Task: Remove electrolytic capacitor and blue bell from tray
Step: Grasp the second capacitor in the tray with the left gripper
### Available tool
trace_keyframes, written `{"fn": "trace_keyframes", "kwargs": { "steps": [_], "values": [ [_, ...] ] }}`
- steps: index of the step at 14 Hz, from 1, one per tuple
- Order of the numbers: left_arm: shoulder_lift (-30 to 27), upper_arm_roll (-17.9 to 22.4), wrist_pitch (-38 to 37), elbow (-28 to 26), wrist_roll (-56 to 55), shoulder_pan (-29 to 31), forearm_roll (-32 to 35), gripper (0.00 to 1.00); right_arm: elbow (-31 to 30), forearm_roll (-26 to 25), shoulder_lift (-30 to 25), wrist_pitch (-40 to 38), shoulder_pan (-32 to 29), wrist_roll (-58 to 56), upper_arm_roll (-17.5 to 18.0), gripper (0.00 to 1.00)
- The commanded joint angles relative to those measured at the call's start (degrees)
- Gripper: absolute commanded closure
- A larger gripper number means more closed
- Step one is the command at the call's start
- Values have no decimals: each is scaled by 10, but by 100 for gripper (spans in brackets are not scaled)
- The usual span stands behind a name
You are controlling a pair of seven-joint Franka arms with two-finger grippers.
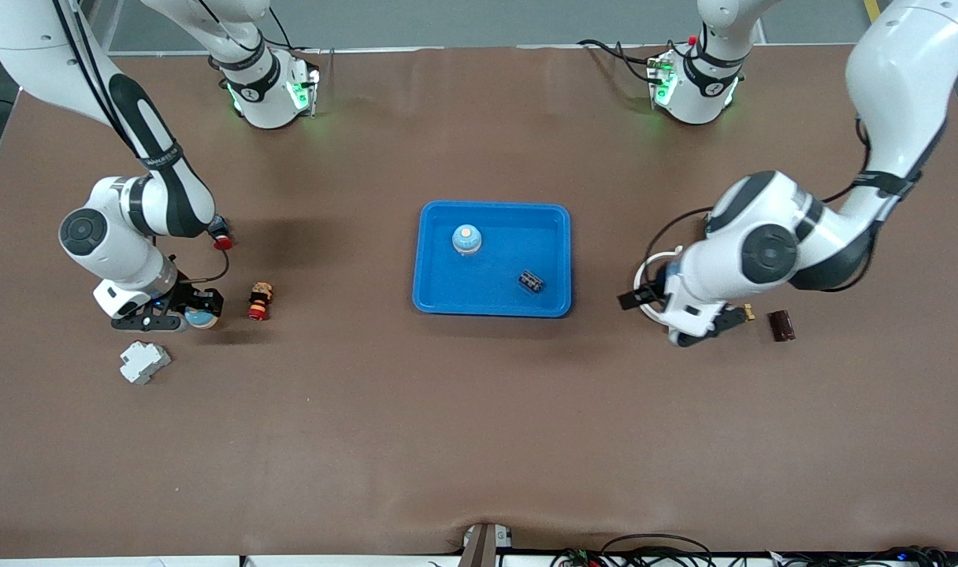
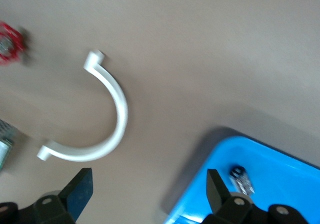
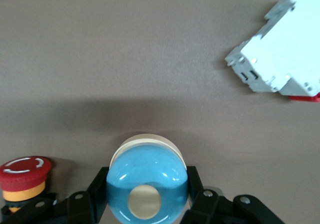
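A blue bell (image 3: 148,189) with a cream button sits between the fingers of my right gripper (image 3: 148,196), which is shut on it. In the front view that gripper (image 1: 189,313) is low over the table at the right arm's end, with the bell (image 1: 202,320) showing at its tips. A second bell (image 1: 466,239) and a black capacitor (image 1: 531,281) lie in the blue tray (image 1: 440,295). A dark red capacitor (image 1: 781,325) lies on the table beside my left gripper (image 1: 711,327). The left gripper (image 2: 147,191) is open and holds nothing.
A red and yellow push button (image 1: 260,301) stands beside the held bell. A white breaker (image 1: 143,361) lies nearer the front camera. A white half-ring clamp (image 2: 100,129) lies under the left gripper.
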Motion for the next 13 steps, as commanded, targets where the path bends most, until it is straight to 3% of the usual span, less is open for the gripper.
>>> {"fn": "trace_keyframes", "kwargs": {
  "steps": [1,6,9,13],
  "values": [
    [-4,36,14,19,-81,-83,2,0,-5,11,6,18,-16,-14,12,100],
    [5,113,121,21,-217,-213,18,0,-5,12,21,36,-17,-12,12,100],
    [6,205,146,21,-265,-319,23,9,-5,19,25,40,-16,-13,13,100],
    [24,254,182,13,-309,-384,25,17,-4,24,32,44,-14,-13,14,100]
  ]
}}
